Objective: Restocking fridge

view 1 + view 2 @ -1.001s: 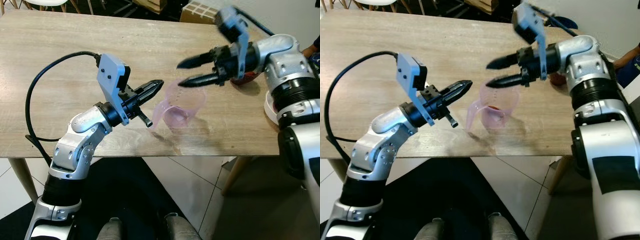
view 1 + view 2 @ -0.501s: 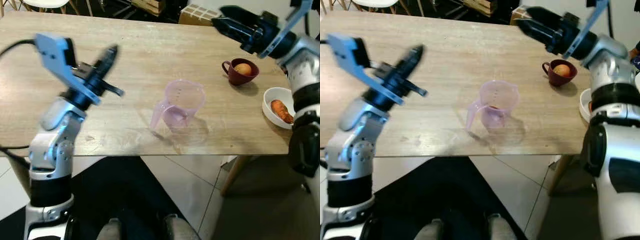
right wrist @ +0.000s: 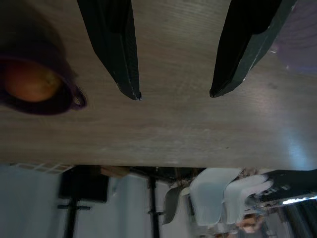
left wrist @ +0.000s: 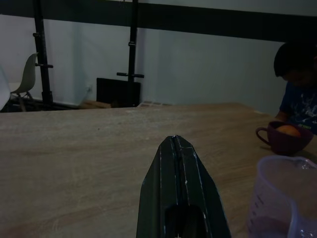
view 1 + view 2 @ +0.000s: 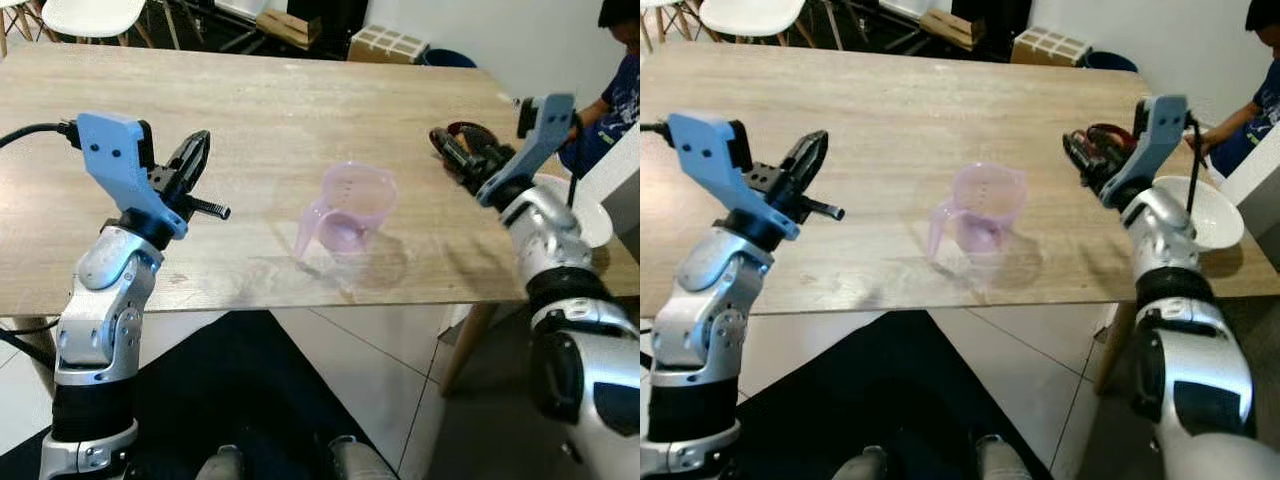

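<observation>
Hovering over the table, nothing grabbed yet

Nearest me, the pink measuring jug (image 5: 348,208) is sitting mid-table; my left gripper (image 5: 192,157) is pinched closed. I'm keeping my right gripper (image 3: 173,94) spread wide, off to one side of the orange's maroon cup (image 3: 34,87) further right.

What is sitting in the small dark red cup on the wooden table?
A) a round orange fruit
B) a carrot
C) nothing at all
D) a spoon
A: the left wrist view shows the small dark red cup holding a round orange fruit, and the right wrist view shows the same fruit inside it, beside the open right gripper.
</observation>
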Motion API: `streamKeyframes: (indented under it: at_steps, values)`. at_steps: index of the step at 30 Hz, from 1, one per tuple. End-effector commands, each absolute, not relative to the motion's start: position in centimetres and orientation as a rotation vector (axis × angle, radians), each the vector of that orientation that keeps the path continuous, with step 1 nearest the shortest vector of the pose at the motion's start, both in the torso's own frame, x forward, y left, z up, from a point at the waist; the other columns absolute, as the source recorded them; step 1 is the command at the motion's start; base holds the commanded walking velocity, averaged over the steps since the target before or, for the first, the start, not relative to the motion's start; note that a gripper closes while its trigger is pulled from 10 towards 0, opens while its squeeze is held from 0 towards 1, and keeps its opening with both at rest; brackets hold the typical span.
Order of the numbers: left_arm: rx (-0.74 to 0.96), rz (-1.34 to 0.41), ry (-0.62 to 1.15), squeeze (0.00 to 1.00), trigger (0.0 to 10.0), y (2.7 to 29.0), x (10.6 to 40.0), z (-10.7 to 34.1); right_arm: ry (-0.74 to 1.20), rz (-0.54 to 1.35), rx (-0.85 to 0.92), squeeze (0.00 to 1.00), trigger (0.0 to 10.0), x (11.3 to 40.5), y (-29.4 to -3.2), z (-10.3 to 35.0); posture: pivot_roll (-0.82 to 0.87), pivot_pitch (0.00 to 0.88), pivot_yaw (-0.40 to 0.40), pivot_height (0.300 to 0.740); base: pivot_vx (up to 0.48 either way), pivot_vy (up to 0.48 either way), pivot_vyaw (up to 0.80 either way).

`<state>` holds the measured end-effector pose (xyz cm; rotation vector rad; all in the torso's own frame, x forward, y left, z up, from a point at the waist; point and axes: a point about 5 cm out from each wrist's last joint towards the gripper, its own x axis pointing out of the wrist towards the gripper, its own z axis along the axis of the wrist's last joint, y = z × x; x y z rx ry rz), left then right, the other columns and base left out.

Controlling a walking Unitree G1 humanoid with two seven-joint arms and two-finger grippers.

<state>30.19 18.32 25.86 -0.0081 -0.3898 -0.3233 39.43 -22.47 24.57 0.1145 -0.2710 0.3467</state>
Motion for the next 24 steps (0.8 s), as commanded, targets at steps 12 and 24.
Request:
streamKeyframes:
  at_steps: [12,24]
  values:
    - [-0.013,-0.301,-0.364,0.0,10.0,17.8,30.4,24.1,-0.239,0.345,0.119,0.0,10.0,37.5,-21.3,21.9,-0.06,0.115,-0.074,0.707,0.0,0.0,0.0]
    - [-0.029,-0.308,-0.362,0.0,10.0,17.3,29.9,23.9,-0.224,0.396,0.123,0.0,10.0,36.9,-20.5,22.3,-0.06,0.116,-0.086,0.707,0.0,0.0,0.0]
